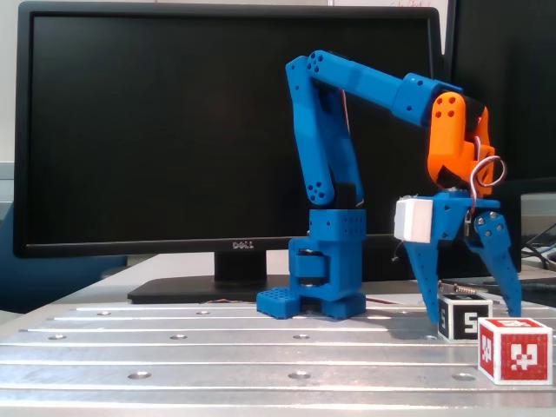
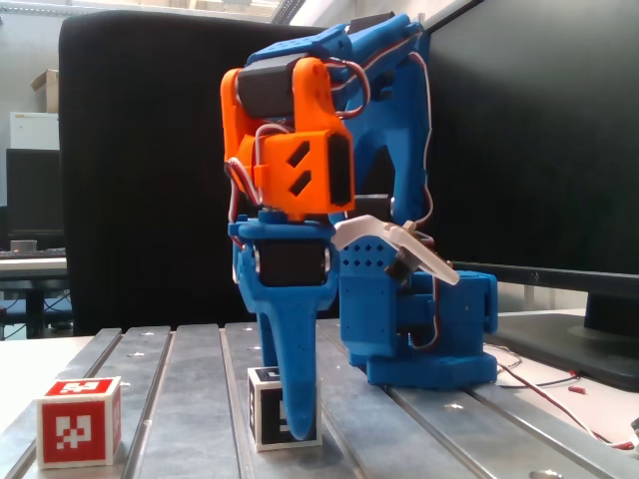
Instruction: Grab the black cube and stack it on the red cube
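1. On the metal worktop [image 1: 174, 347] sits the blue arm [image 1: 326, 174]: upper link rising from the base, forearm sloping down to the right in a fixed view, orange wrist bent so the tool [image 1: 473, 314] points straight down.
2. Tool fingers are spread apart, one tip on each side of the black cube [image 1: 463, 317], which sits on the worktop between them, not lifted.
3. From another fixed view the near finger [image 2: 293, 379] covers part of the black cube [image 2: 268, 411], hiding its front marker.
4. Red cube [image 1: 514, 349] sits just beside the black one, nearer the camera; in a fixed view it's off to the left [image 2: 79, 420], well apart.
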